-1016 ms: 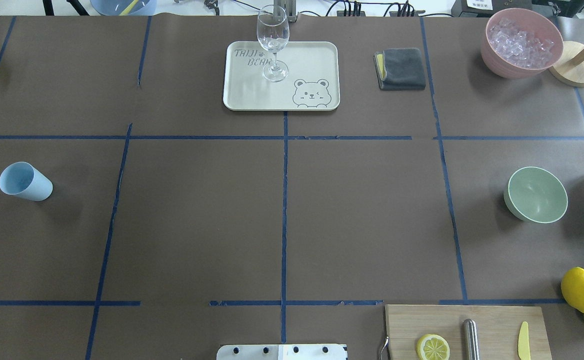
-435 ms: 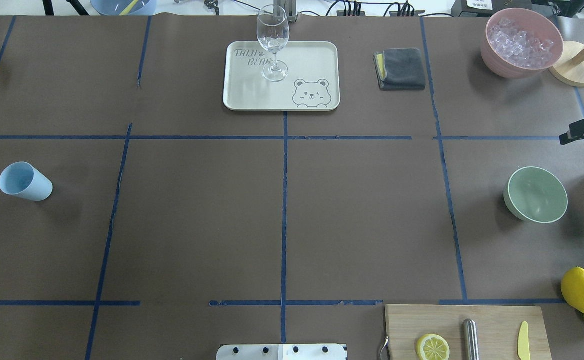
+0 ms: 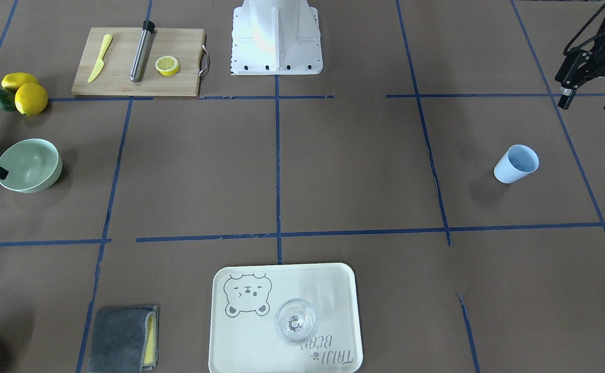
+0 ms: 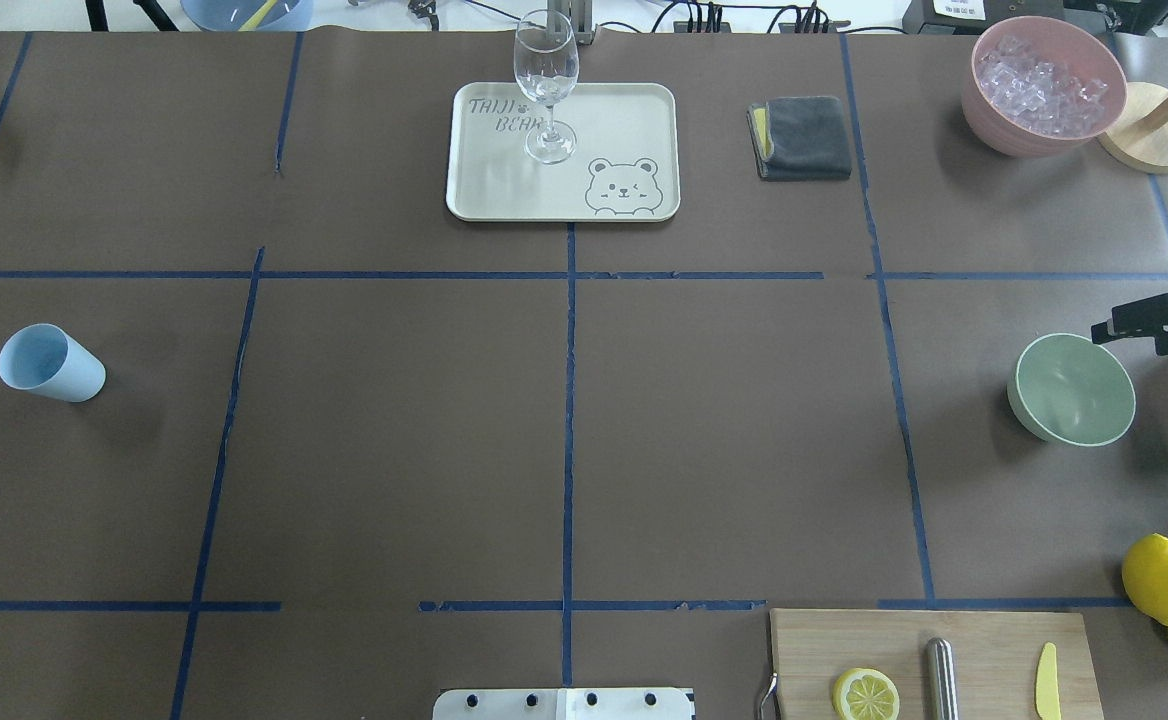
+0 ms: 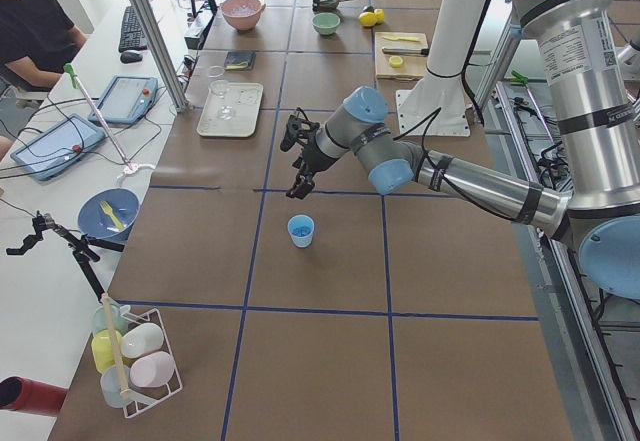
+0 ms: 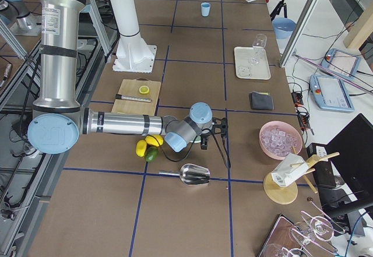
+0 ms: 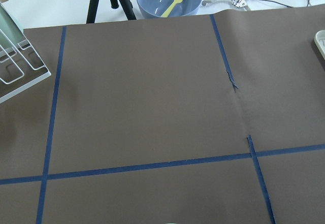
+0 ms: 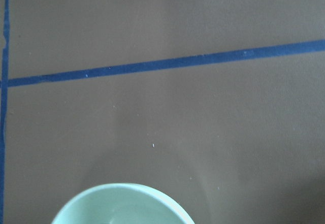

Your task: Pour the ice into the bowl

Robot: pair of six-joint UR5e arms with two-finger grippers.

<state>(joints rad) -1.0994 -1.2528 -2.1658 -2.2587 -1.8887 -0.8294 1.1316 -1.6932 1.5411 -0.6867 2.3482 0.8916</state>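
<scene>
The pale mint-green bowl [image 4: 1074,388] stands empty at the table's right side; it also shows in the front view [image 3: 29,165] and at the bottom of the right wrist view [image 8: 122,206]. My right gripper [image 4: 1129,325] hangs just over the bowl's far right rim, mostly cut off by the frame edge, and it is open. A light blue cup [image 4: 49,363] stands at the far left. My left gripper [image 3: 590,98] is open and empty, above and behind the cup. No loose clear ice cubes show anywhere.
A pink container of ice [image 4: 1044,85] stands at the back right beside a wooden stand [image 4: 1154,128]. A wine glass [image 4: 547,85] stands on a cream tray [image 4: 634,110]. There is a grey cloth [image 4: 802,137], a cutting board [image 4: 994,640], lemons [image 4: 1162,578] and a metal scoop [image 6: 195,174].
My right gripper came into the overhead view from the right edge and moved nearer, to the bowl's far rim. The cup, bowl and left side have not changed.
</scene>
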